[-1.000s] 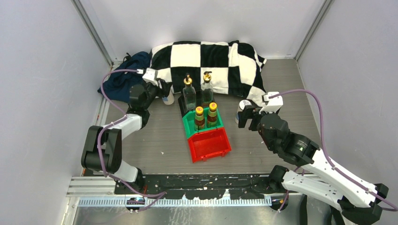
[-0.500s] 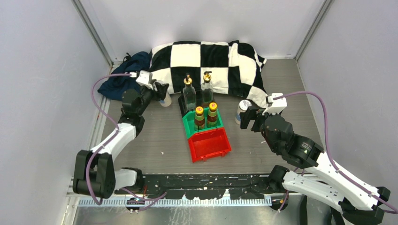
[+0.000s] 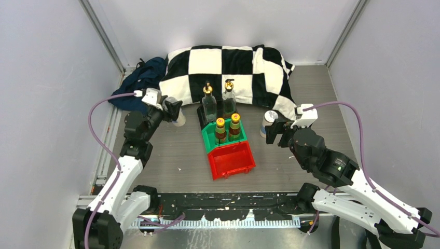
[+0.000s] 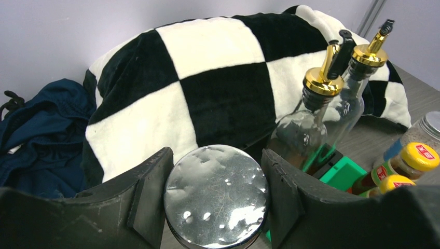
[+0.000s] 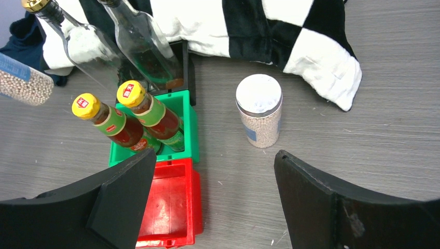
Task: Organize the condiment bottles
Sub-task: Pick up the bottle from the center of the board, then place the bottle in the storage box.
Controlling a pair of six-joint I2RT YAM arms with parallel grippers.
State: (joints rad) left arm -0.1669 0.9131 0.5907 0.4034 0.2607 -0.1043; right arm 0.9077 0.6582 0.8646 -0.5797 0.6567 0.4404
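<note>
My left gripper (image 3: 174, 111) is shut on a silver-lidded shaker jar (image 3: 179, 120), left of the bins; in the left wrist view its lid (image 4: 216, 196) sits between my fingers (image 4: 150, 199), and the jar looks raised and tilted. My right gripper (image 3: 274, 133) is open and empty, just short of the second shaker jar (image 5: 259, 110), which stands upright on the table. Two tall glass bottles with gold pourers (image 3: 209, 106) (image 3: 228, 100) stand in the black bin. Two yellow-capped sauce bottles (image 3: 220, 129) (image 3: 235, 125) stand in the green bin (image 5: 190, 129).
An empty red bin (image 3: 231, 158) sits in front of the green one. A black-and-white checked blanket (image 3: 228, 65) lies along the back, with a dark blue cloth (image 3: 137, 83) at its left. Grey walls close in both sides.
My left arm has drawn back and to the left, away from the blanket, carrying the shaker jar. My right gripper has shifted slightly and stays open near the other jar.
</note>
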